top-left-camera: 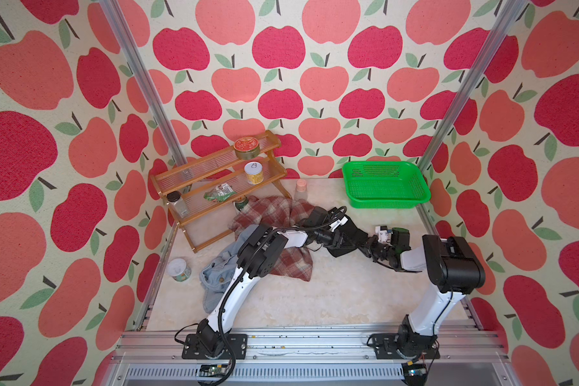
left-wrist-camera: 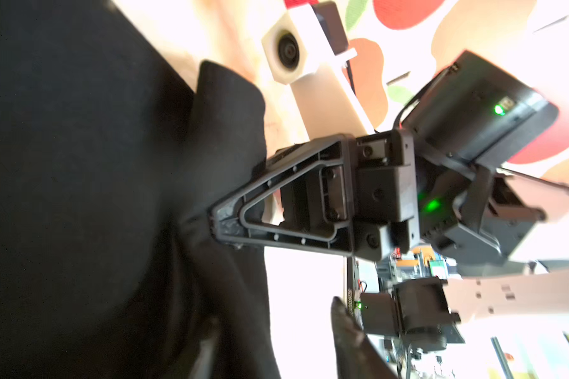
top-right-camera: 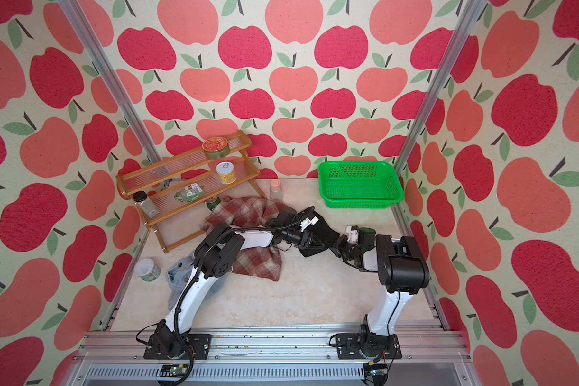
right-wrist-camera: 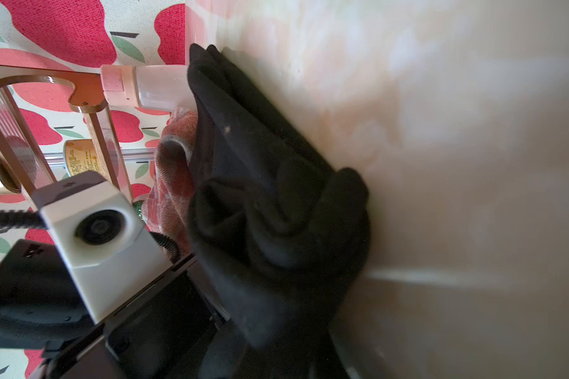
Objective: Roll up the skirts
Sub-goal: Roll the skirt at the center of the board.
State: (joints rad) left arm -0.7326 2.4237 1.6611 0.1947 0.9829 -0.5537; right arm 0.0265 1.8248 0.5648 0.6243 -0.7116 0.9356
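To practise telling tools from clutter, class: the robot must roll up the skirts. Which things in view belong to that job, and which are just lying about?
Job: plain black cloth skirt; red-brown and cream plaid cloth skirt; light blue denim skirt.
Lying about: green plastic mesh basket; wooden two-tier rack; red-lidded round tin; yellow can; pink-capped bottle.

We look into a robot lab's test booth — apple-print backdrop walls (top-left-camera: 278, 46), bare aluminium frame posts (top-left-camera: 146, 80), a slotted mounting rail (top-left-camera: 315, 344).
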